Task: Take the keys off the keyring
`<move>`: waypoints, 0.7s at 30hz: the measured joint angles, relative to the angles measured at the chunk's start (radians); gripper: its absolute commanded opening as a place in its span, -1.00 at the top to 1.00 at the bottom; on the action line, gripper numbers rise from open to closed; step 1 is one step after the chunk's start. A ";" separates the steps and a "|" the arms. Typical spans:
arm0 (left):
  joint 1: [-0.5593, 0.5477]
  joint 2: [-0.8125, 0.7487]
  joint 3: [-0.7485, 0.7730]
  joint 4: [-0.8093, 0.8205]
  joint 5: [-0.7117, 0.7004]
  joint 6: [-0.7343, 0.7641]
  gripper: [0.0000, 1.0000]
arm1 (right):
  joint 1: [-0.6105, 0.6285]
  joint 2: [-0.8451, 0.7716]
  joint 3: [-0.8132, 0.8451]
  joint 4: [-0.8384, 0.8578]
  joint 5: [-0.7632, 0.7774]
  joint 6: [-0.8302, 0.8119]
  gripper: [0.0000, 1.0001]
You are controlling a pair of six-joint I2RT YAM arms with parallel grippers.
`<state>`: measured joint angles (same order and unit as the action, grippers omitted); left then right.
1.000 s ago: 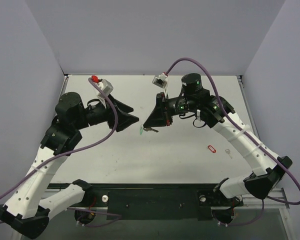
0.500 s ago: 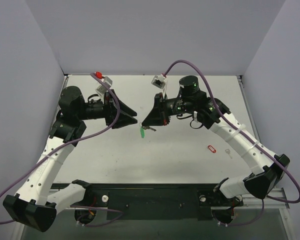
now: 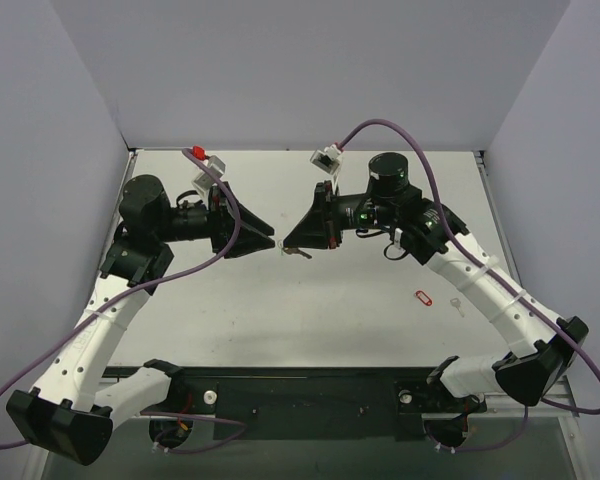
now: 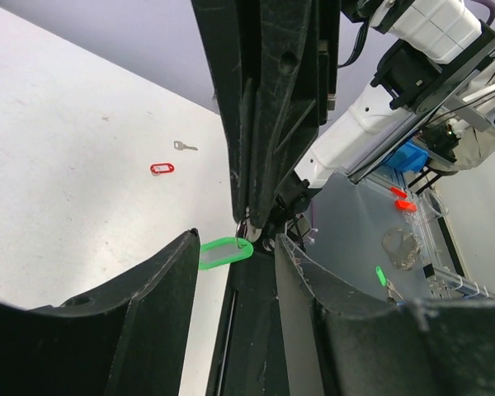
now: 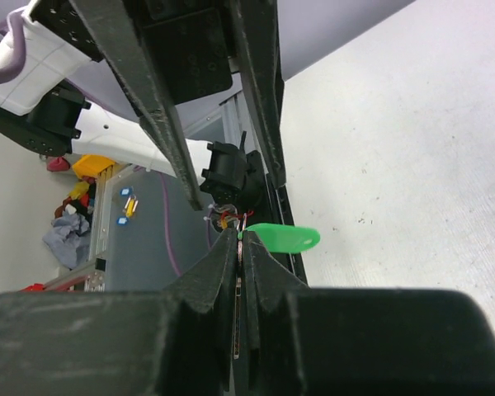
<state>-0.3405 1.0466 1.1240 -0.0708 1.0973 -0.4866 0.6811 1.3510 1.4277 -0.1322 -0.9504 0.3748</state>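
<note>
Top external view: left gripper (image 3: 272, 243) is tip to tip with right gripper (image 3: 286, 246). Right pinches the key (image 3: 299, 253); green fob (image 4: 224, 252) now lies just beyond left's open fingertips, ready to grasp.

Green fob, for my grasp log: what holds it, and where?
The right claw is shut on the key at the green fob's ring end; the left claw is open just short of the fob.
</note>
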 measured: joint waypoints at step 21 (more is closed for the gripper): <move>-0.066 0.030 -0.002 0.010 -0.005 -0.008 0.27 | 0.000 -0.020 -0.043 0.118 -0.021 0.074 1.00</move>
<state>-0.4065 1.0763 1.1225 -0.0612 1.0920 -0.4942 0.6811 1.3308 1.3846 -0.0139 -0.9710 0.4484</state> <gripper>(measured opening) 0.370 0.009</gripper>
